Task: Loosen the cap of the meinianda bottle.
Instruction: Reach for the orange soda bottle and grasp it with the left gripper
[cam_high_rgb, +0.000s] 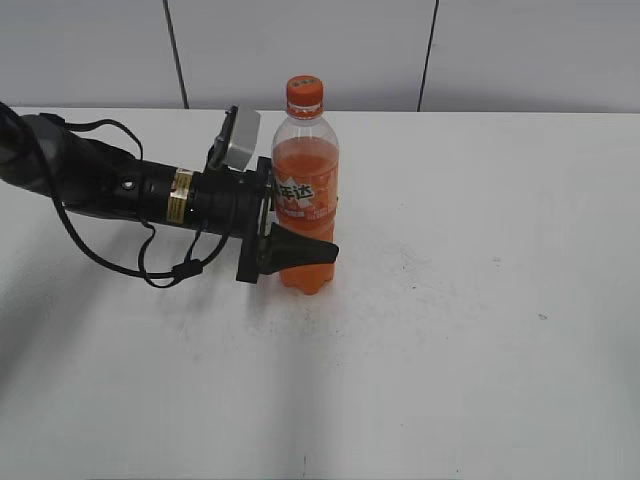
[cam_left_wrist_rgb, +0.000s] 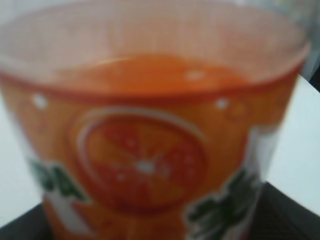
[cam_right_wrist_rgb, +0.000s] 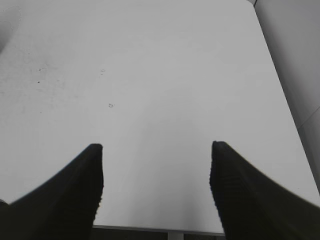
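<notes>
In the right wrist view, the right gripper (cam_right_wrist_rgb: 156, 150) hangs above bare white desk (cam_right_wrist_rgb: 150, 75); its two dark fingers (cam_right_wrist_rgb: 75, 195) stand well apart with nothing between them, so its jaws are wide apart. This arm does not show in the exterior view.

In the exterior view, the near stretch of desk (cam_high_rgb: 400, 400) is white with faint grey scuffs. Further in, the left gripper (cam_high_rgb: 300, 245) reaches in from the left, its black arm lying low and nearly level over the desk, a loop of cable hanging under it. Its jaws are clamped on the lower body of the meinianda bottle (cam_high_rgb: 305, 195), one dark finger (cam_high_rgb: 305, 250) crossing the front of the bottle below the label. The bottle stands upright on the desk, a little left of centre, with orange drink filling it to the shoulder.

The left wrist view is filled by the meinianda bottle (cam_left_wrist_rgb: 150, 150) at very close range, blurred, showing the orange-slice picture on its label.

The cap (cam_high_rgb: 304, 90) sits on the bottle's neck, untouched by either gripper. Behind the desk stands a pale panelled wall (cam_high_rgb: 500, 50).
</notes>
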